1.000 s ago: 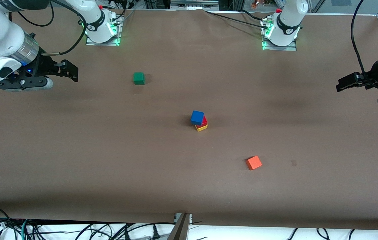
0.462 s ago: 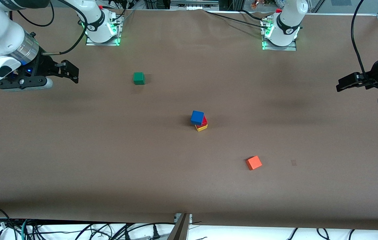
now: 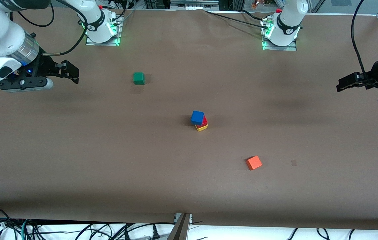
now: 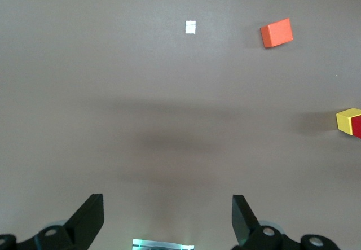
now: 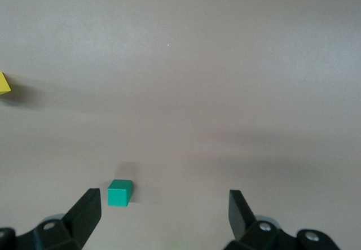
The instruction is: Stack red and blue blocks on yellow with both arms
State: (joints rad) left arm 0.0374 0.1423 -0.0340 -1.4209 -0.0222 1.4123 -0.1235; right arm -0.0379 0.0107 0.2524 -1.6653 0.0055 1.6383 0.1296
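At the table's middle stands a stack: the blue block (image 3: 197,117) on the red block (image 3: 204,121) on the yellow cube (image 3: 201,127). The blue block sits slightly askew on the red one. In the left wrist view the yellow cube (image 4: 348,119) and a sliver of the red block (image 4: 357,127) show at the frame's edge. My right gripper (image 3: 72,71) hangs open and empty over the right arm's end of the table, apart from the stack. My left gripper (image 3: 341,85) hangs open and empty over the left arm's end. Both arms wait. The wrist views show the left gripper (image 4: 167,219) and the right gripper (image 5: 163,216) with their jaws wide apart.
A green cube (image 3: 138,78) lies farther from the front camera than the stack, toward the right arm's end; it also shows by the right gripper's finger as the green cube (image 5: 119,193). An orange cube (image 3: 253,163) lies nearer the front camera, toward the left arm's end.
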